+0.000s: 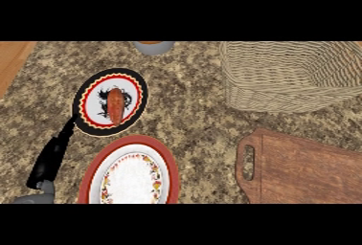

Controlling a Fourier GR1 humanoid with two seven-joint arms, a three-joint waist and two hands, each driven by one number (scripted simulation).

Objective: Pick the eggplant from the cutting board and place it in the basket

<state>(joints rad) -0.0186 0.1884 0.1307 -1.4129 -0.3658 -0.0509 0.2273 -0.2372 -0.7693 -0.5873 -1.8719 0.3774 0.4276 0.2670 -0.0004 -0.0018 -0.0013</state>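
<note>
The eggplant doesn't show anywhere in this view, so I can't tell where it is or which way it points. The cutting board (311, 172) lies at the near right of the bench (191, 119), its top bare brown wood. Its handle slot (248, 162) faces left. The wicker basket (283, 95) stands at the far right, well apart from the board, with open speckled stone between the two.

To the left, a dark plate (88, 93) with a red and yellow rim carries a long orange-brown vegetable (115, 106). Its long axis runs from the far edge toward the near edge. Just nearer than that sits a red-rimmed plate (99, 165) with a white middle, the two rims almost meeting. A grey bowl (153, 47) is cut off by the far edge.

The left hand (51, 160) comes in at the near left corner. Its fingers are straight and held together, holding nothing, and their tips reach the dark plate's left rim. The middle of the bench, between plates and board, lies open.
</note>
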